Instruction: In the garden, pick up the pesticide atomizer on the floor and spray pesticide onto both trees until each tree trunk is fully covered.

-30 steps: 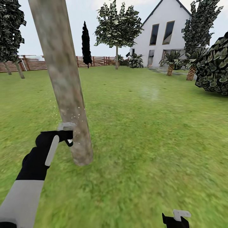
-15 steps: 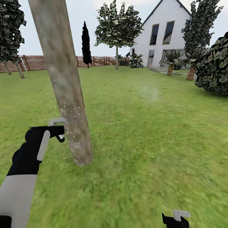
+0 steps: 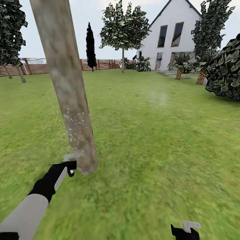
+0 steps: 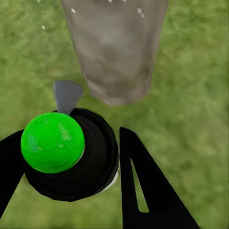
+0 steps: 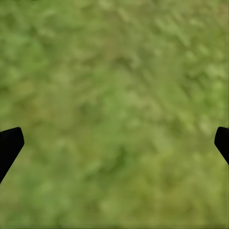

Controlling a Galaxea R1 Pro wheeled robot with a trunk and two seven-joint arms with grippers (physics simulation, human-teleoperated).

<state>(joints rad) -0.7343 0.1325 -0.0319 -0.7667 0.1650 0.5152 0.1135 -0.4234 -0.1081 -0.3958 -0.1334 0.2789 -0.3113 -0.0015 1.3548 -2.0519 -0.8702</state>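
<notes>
Two grippers in play: left gripper pinches the pesticide atomizer between its black fingers, dark round bottle with bright green spot, pale grey spray head pointing at the base of the tree trunk. In the head view the left gripper sits low, just beside the foot of the thick mottled grey-brown tree trunk, atomizer head very close to the bark, touching or not cannot tell. Small white specks dot the trunk above the gripper. Trunk leans slightly, rooted in the green grass floor. Right gripper at the bottom edge of the head view, well apart from the trunk; in its wrist view the two fingertips are spread wide at the frame edges with nothing between, bare grass beneath. Farther out: brown slat fence, thin-stemmed leafy tree, dark cone tree, white house, palms, bush.
</notes>
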